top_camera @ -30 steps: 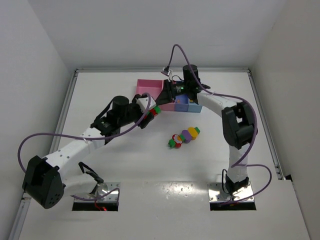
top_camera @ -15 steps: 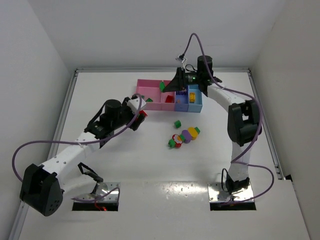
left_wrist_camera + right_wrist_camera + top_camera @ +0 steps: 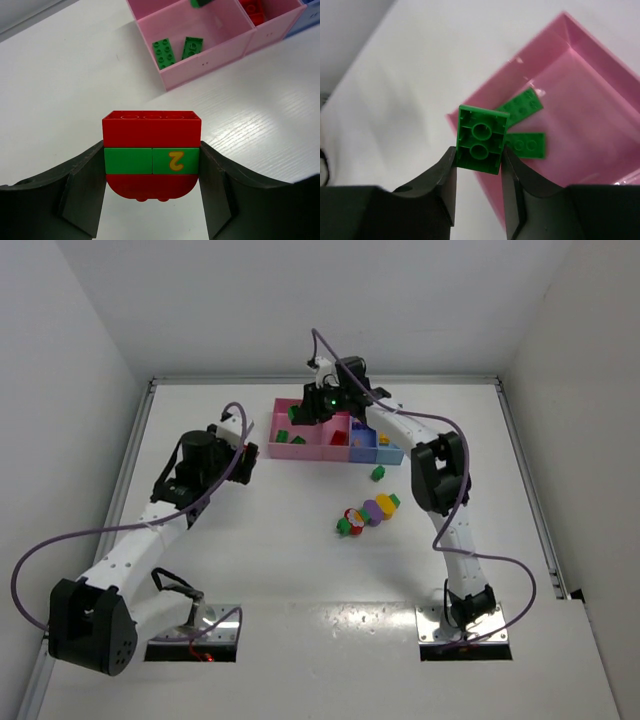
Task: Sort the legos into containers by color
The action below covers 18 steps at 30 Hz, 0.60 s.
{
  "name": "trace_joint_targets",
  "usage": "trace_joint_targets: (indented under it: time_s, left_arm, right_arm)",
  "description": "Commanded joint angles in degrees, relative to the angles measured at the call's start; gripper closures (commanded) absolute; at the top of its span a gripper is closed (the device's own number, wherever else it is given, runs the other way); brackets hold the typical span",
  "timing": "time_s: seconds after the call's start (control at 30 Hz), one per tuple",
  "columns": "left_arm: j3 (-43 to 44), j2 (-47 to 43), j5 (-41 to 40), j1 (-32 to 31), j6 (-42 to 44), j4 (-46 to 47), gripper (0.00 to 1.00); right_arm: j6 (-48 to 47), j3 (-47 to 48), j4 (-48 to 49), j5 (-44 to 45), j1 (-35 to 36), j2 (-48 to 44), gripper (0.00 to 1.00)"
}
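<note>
Currently mid-drop w/ a green piece. Rt gripper: opening to let go of green brick, hollow underside toward wrist cam, long axis pointing out along the fingers, pads on both long sides. Hanging over middle of wide pink bin, inside the rim. Bin floor off to upper right in wrist view, w/ two flat green plates lying there. Already inside the rim, so can let go here, by my read.

Lt gripper: about three-quarters open, clamped on red-green-red stack, yellow mark on the green band. Held above bare table, short of the row, wide pink bin ahead and to the right. Prob needs splitting before sorting. Nearer to that bin: rt arm, by far.

Elsewhere: red brick in narrow pink bin; mixed legos clustered mid-table; lone green brick just in front of light blue bin.

Vs half a sec ago: rt arm swung left, from over the narrow bins to the wide pink one. Lt arm pulled back left, away from the row. Lone green brick further right and closer to the bins than then.
</note>
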Motion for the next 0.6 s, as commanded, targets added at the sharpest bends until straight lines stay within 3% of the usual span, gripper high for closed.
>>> trace_joint_targets:
  time_s: [0.0,0.03,0.17,0.23,0.33,0.37,0.4,0.43,0.53,0.57]
  left_arm:
    - [3.51,0.67,0.54,0.33,-2.02,1.86,0.72]
    - [4.12,1.36,0.55,0.33,-2.02,1.86,0.72]
    - [5.35,2.60,3.52,0.33,-2.63,2.47,0.72]
    - [5.36,3.83,7.65,0.33,-3.15,3.08,0.72]
    - [5.97,5.32,12.84,0.33,-4.47,4.32,0.72]
    - [6.49,5.33,13.89,0.33,-4.48,4.93,0.72]
    - [6.50,5.85,15.65,0.33,-5.09,4.94,0.72]
    - [6.50,5.85,16.62,0.33,-5.09,5.55,0.72]
    - [7.02,7.25,18.65,-0.28,-5.62,6.25,0.72]
    - [7.03,7.26,19.26,-0.80,-5.62,6.25,0.72]
  right_arm:
    - [-6.98,3.15,-4.81,11.44,0.73,1.49,0.67]
    - [-6.99,3.15,-4.81,11.45,0.73,1.50,0.52]
    - [-7.52,2.53,-5.34,8.84,1.26,0.27,0.26]
    - [-6.30,0.43,-4.21,5.41,0.73,-2.70,0.25]
    - [0.10,-4.14,0.43,-8.63,-2.42,-5.88,0.24]
    - [3.00,-8.24,3.24,-17.81,-3.21,-8.15,0.24]
    - [7.12,-10.72,7.54,-22.77,-4.44,-9.13,0.24]
    - [18.91,-15.61,19.07,-30.13,-4.45,-9.92,0.19]
    - [35.50,-21.45,34.70,-36.34,-4.28,-12.99,0.16]
    - [35.55,-23.03,35.43,-37.84,-4.28,-13.88,0.16]
